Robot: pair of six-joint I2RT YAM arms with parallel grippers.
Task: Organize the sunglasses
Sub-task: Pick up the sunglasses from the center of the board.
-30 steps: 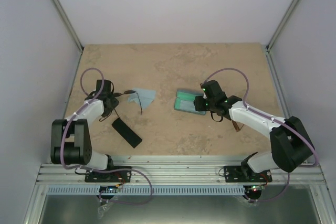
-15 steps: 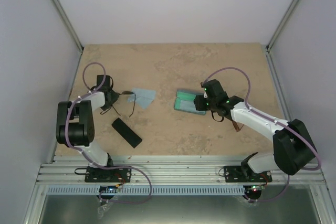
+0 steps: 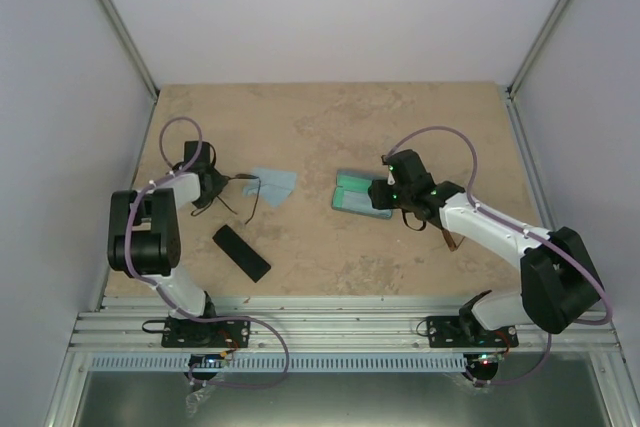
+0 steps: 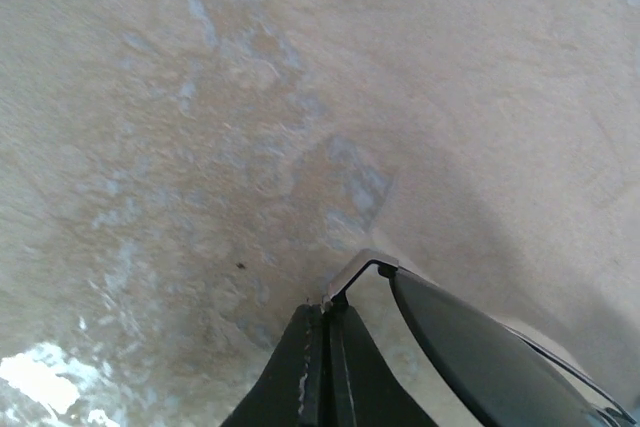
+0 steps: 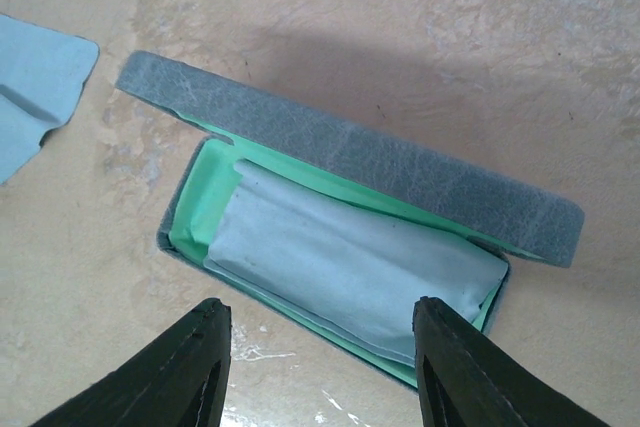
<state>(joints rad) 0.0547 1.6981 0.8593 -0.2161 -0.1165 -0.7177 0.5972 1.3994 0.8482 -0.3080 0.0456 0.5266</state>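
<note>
The black-framed sunglasses (image 3: 244, 189) lie at the left of the table, their thin arms trailing toward me. My left gripper (image 3: 217, 187) is shut on them. In the left wrist view its closed tips (image 4: 328, 309) pinch a metal corner piece of the frame, with a dark lens (image 4: 470, 347) just to the right. My right gripper (image 3: 384, 196) hovers open over the near edge of an open grey case (image 5: 350, 162) with green lining. A folded light-blue cloth (image 5: 350, 267) lies inside that case. Nothing sits between the right fingers (image 5: 200, 347). A brownish object (image 3: 450, 238) shows under the right forearm; I cannot tell what it is.
A loose light-blue cloth (image 3: 273, 182) lies just right of the black sunglasses and shows at the left edge of the right wrist view (image 5: 35, 87). A closed black case (image 3: 241, 252) lies near the front left. Grey walls close the table on three sides.
My left gripper has closed onto the black sunglasses' frame, and the left arm's elbow has swung in and upward. The right gripper has shifted slightly over the open case, still open.
</note>
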